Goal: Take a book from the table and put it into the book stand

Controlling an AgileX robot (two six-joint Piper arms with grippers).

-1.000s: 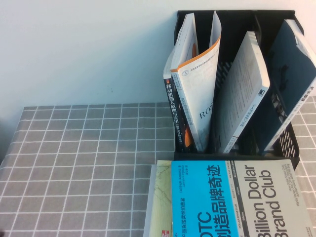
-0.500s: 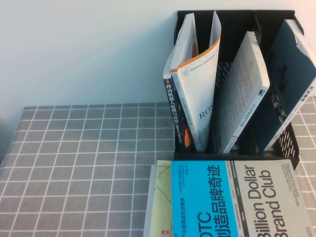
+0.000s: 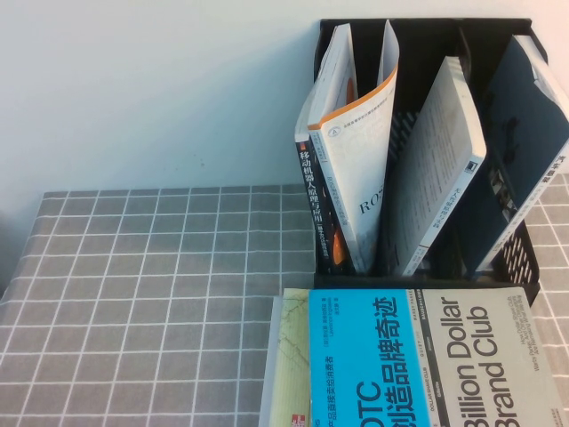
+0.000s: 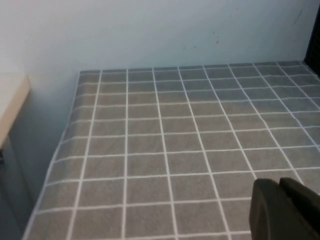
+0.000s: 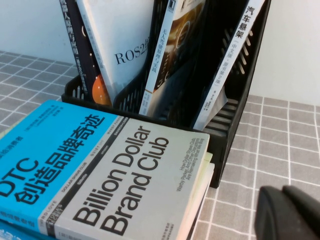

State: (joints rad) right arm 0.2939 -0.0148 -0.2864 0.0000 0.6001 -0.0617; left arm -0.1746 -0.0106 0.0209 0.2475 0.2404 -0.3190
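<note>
A stack of books lies on the table in front of the stand. Its top book [image 3: 418, 356] has a blue and grey cover reading "Billion Dollar Brand Club"; it also shows in the right wrist view [image 5: 100, 170]. A yellowish book [image 3: 286, 374] lies beneath it. The black book stand [image 3: 418, 31] holds several leaning books, among them a white and orange ROS book [image 3: 356, 169]. Neither gripper shows in the high view. My left gripper [image 4: 281, 184] is shut and empty over bare tablecloth. My right gripper [image 5: 283, 190] is shut and empty, beside the stack and the stand [image 5: 235, 117].
The grey checked tablecloth [image 3: 151, 285] covers the table left of the stand. A white wall stands behind. In the left wrist view the table's edge [image 4: 65, 135] drops off, with a pale wooden surface [image 4: 10, 100] beyond it.
</note>
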